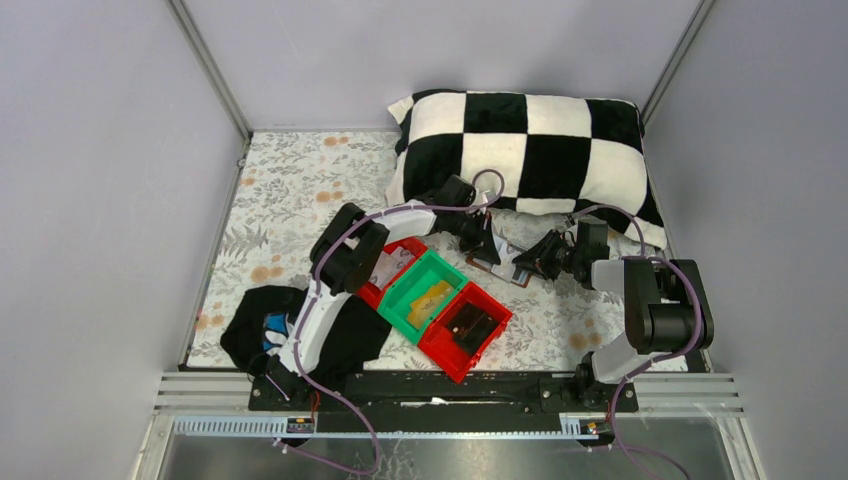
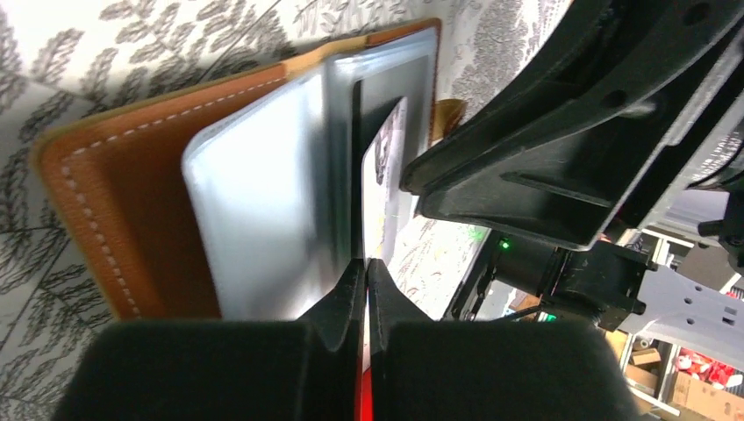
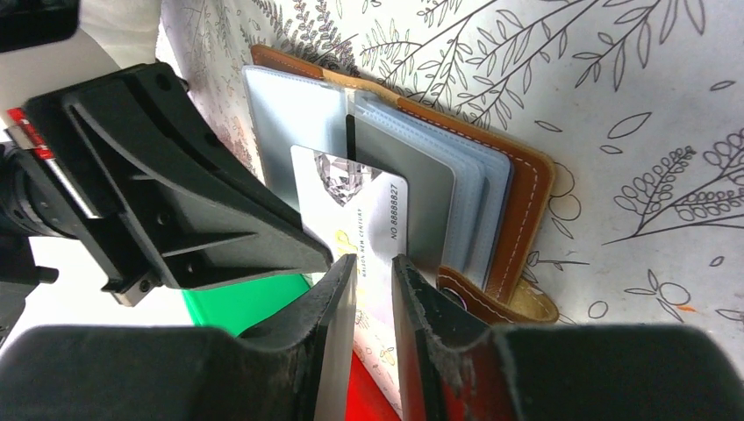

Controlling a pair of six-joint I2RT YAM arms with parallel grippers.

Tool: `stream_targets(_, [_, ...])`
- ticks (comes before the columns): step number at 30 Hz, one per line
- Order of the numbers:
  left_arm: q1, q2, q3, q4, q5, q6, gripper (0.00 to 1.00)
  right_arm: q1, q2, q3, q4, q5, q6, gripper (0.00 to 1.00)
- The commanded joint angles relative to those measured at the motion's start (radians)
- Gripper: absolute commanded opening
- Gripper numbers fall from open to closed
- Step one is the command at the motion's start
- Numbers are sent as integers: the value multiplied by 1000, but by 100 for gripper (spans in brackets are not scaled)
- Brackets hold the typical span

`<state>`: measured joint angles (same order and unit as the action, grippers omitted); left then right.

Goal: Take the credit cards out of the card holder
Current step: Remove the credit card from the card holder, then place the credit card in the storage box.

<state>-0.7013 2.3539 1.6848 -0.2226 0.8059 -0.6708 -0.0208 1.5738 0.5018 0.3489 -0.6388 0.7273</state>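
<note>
Just beyond the green bin [image 1: 404,272], the left gripper [image 2: 364,263] is pinched shut, apparently on the edge of a card [image 3: 368,210]; the card holder [image 3: 518,202] lies open there, card half out; the right gripper [image 3: 373,263] straddles it part-open; extraction looks underway; next, pull straight from the sleeve.

**Top external:** set above and behind the arm bases [image 1: 285,385], tilted down across the table [image 1: 290,170]. It is distant and gives you the whole workspace.

**Left wrist:** rides on the left gripper [image 2: 364,267] and looks along its fingers. It is very near, so the card holder [image 2: 105,202] fills your view.

**Right wrist:** rides on the right gripper [image 3: 375,263], equally near, facing the left wrist camera.

**Shared:** both wrist views cover the card holder and each other's gripper. You find that same patch mid-table in the top view.
</note>
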Motion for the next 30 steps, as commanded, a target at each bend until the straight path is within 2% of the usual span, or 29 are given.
stream_targets(1, [-6,-9,55,8,-28,9,0,-2,-12,11,3,-2,-1,29])
stream_targets(5, [-6,-64,62,-38,-69,40,0,-2,-59,14,-36,28,-8,31])
stream_targets(10, [-5,-125,94,-90,-94,69,0,-2,-160,32,-105,96,-27,55])
stream_targets(14, [-3,-157,130,-159,-102,111,0,-2,-229,57,-172,152,-55,66])
stream_targets(23, [51,-315,169,-468,-219,362,0,-3,-298,87,-245,218,-89,69])
stream_targets(30, [151,-556,42,-661,-419,593,0,-4,-276,88,-228,202,-85,70])
